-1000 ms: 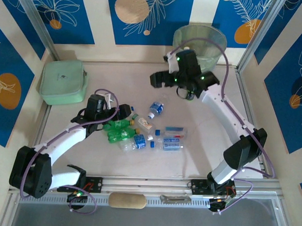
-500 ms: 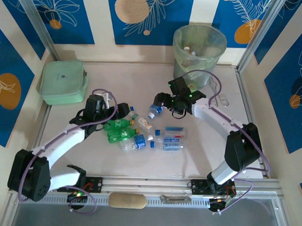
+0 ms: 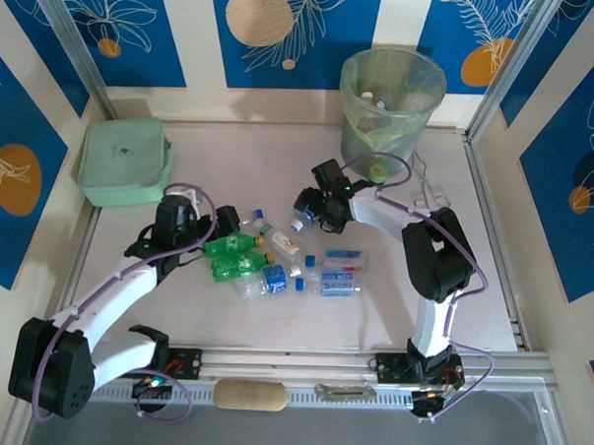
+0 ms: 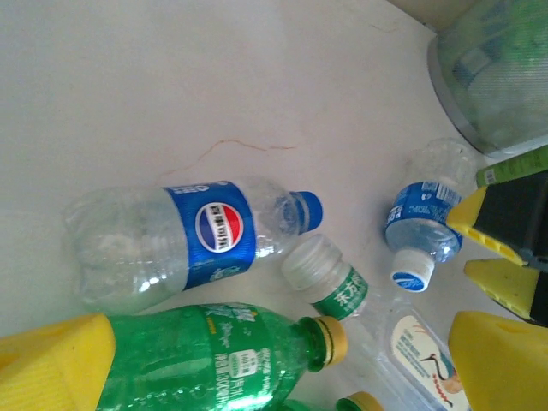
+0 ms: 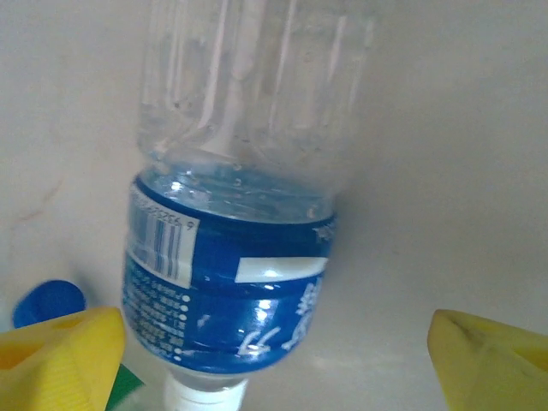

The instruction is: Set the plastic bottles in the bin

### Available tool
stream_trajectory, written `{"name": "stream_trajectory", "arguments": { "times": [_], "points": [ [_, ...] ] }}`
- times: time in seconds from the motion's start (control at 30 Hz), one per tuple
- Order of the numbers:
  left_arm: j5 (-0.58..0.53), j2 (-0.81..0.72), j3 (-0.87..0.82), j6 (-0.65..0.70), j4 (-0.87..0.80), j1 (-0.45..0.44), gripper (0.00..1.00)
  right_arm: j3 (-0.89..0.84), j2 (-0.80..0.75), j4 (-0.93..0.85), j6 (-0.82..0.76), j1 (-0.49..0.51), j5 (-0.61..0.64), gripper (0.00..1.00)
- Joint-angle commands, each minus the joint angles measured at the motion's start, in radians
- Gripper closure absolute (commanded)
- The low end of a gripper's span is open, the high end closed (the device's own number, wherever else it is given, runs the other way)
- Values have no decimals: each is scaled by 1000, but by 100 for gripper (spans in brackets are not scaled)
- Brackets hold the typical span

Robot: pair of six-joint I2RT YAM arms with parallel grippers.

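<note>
- My right gripper [image 3: 305,208] has come almost straight down from high above the table. Its jaws are spread wide either side of the blue-labelled bottle [image 5: 231,257], with nothing gripped yet.
- That looks like the next pick lining up. The bin sits at the far edge, well apart from the pile.
- Left gripper [image 4: 274,364] is fully spread and empty, hovering over the green bottle [image 4: 223,360].
- The target is thin ribbed clear plastic with a glossy label, so I expect it to crumple under a squeeze.
</note>
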Motion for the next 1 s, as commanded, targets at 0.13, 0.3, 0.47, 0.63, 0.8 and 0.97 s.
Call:
{"name": "stream_trajectory", "arguments": {
  "times": [0.13, 0.3, 0.47, 0.63, 0.8, 0.97],
  "points": [
    [-15, -64, -46, 21, -26, 51, 0, 96, 112, 30, 67, 4, 3, 9],
    [-15, -115, -72, 25, -45, 69, 0, 144, 167, 28, 73, -4, 13, 9],
    [-26, -159, -87, 31, -70, 81, 0, 165, 199, 36, 76, -7, 16, 12],
    [-29, -181, -95, 32, -75, 90, 0, 157, 205, 60, 79, -7, 9, 21],
    [-15, -181, -95, 22, -64, 95, 0, 139, 186, 79, 72, -6, 6, 38],
    [-1, -181, -101, 8, -47, 97, 0, 80, 132, 114, 59, -5, 19, 49]
  ]
}}
